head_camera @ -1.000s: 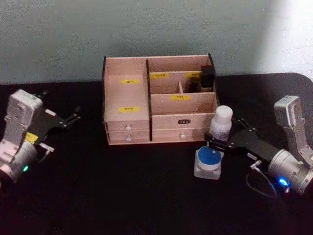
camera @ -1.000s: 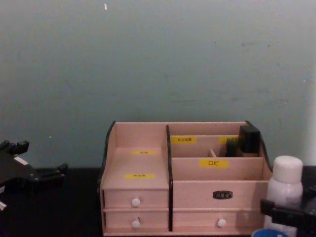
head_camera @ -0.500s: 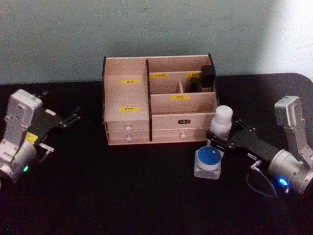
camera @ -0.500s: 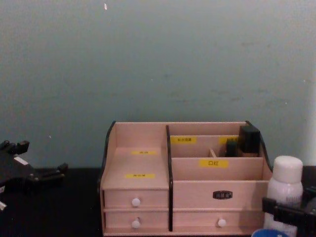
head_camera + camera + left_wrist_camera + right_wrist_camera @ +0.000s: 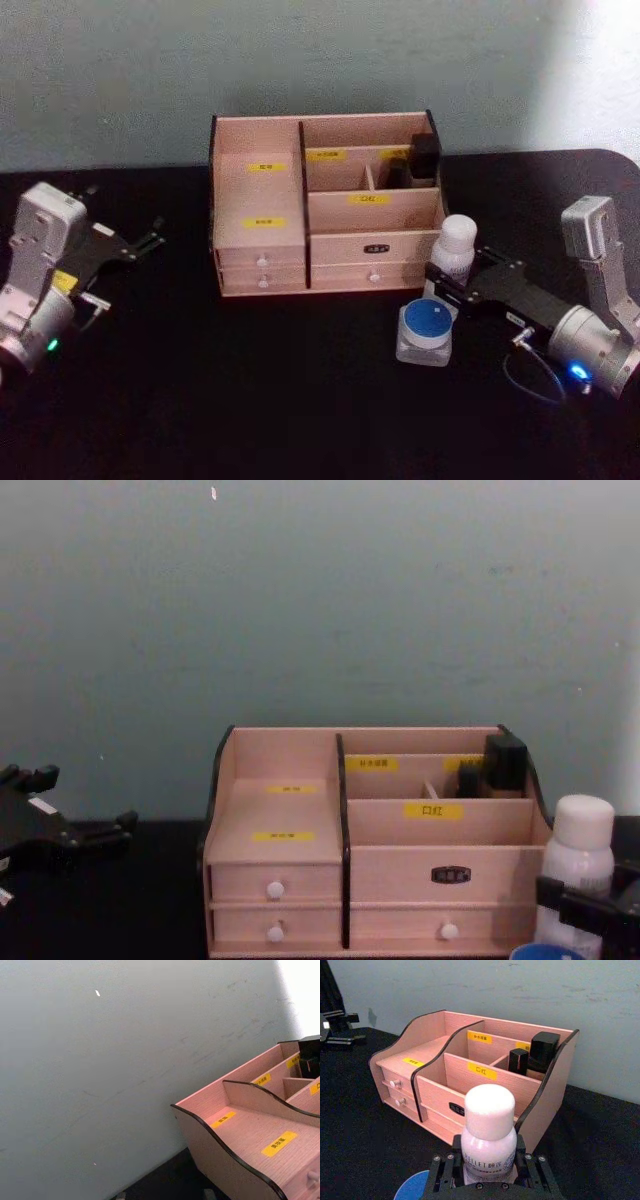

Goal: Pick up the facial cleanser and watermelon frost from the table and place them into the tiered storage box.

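Observation:
The facial cleanser point(image 5: 456, 246), a tall white bottle, stands upright on the black table just right of the tiered storage box point(image 5: 262, 240). My right gripper point(image 5: 450, 277) is shut on the facial cleanser point(image 5: 488, 1135) around the middle of its body, one finger on each side. The watermelon frost point(image 5: 425, 331), a squat clear jar with a blue lid, sits on the table in front of the bottle, and its lid point(image 5: 412, 1187) shows beside the gripper point(image 5: 488, 1167). My left gripper point(image 5: 120, 215) is open and parked left of the box.
Two small dark bottles with black caps point(image 5: 424, 158) stand in the box's back right compartment. Its other compartments and stepped left shelf point(image 5: 417, 1055) are bare. A grey wall rises close behind the box point(image 5: 280, 810). Bare black table lies in front.
My right gripper has closed on the white bottle, which stays in place. The left arm has barely shifted.

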{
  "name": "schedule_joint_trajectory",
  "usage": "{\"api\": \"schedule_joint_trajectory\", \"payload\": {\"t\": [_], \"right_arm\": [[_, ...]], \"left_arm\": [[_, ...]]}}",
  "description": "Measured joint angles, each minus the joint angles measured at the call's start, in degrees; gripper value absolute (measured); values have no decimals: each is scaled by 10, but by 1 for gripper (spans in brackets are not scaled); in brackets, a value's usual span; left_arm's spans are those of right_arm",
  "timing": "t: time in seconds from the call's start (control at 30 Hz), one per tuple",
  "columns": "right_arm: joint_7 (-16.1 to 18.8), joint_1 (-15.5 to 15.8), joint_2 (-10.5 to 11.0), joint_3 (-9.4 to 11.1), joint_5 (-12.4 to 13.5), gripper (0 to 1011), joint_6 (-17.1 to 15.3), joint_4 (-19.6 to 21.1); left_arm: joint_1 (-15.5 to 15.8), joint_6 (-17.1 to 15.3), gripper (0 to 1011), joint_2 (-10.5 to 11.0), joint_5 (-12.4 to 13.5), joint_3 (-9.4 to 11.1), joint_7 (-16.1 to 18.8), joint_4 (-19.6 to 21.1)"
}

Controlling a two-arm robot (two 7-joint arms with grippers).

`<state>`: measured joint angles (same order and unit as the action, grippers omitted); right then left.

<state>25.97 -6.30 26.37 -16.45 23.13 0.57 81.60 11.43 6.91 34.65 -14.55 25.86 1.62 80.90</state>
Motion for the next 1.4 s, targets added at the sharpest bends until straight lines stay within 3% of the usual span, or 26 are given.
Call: {"api": "schedule_joint_trajectory", "payload": {"t": [0.83, 1.4], "right_arm": [[-1, 8, 7, 5, 1, 596, 6, 17], [5, 22, 28, 30, 38, 596, -7, 84]], "left_arm": [[0, 0, 1001, 0, 0, 0, 0, 0], [0, 0, 1001, 0, 0, 0, 0, 0]]}}
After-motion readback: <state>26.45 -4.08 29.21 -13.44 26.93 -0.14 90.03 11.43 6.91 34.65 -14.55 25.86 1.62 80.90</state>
